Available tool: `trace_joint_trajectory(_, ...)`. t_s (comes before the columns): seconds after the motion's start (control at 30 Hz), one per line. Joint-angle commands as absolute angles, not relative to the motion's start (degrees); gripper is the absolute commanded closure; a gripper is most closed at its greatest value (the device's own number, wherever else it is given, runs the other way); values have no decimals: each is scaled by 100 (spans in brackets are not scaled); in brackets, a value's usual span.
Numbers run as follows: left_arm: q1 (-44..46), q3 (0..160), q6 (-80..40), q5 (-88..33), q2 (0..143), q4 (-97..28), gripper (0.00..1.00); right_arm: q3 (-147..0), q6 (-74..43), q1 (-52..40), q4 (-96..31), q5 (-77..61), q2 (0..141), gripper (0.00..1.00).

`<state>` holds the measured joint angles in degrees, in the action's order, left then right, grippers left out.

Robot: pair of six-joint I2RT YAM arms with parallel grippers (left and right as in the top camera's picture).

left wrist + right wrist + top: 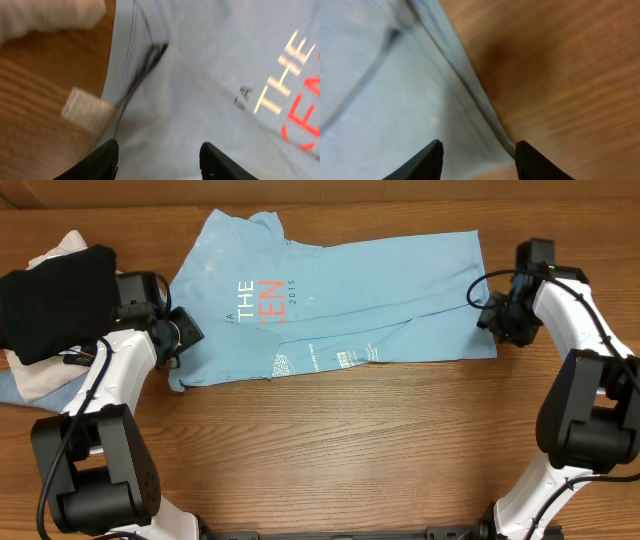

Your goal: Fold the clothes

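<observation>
A light sky-blue T-shirt [350, 300] with red and white lettering lies spread across the back of the wooden table, collar to the left and hem to the right. My left gripper [185, 330] is open at the shirt's left edge; in the left wrist view its fingers [159, 157] straddle the cloth [210, 85] near the collar. My right gripper [492, 318] is open at the shirt's right hem; in the right wrist view its fingers [478, 160] hover over the hem edge [420, 100].
A black folded garment [55, 295] lies on beige and white clothes [40, 370] at the table's left edge, just behind my left arm. Bare wooden table [350, 450] lies in front of the shirt.
</observation>
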<state>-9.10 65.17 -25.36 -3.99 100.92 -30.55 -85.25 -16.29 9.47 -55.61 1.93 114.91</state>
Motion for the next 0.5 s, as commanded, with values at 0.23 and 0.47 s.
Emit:
trace_joint_trajectory(0.23, -934, 6501, -2484, -753, 9922, -4222, 38, -8545, -1472, 982, -5933, -40, 11354, 49)
trace_joint_trajectory(0.47, -781, 6490, -2438, -648, 9937, -4278, 33, -8497, -1455, 980, -5964, -209, 11601, 43)
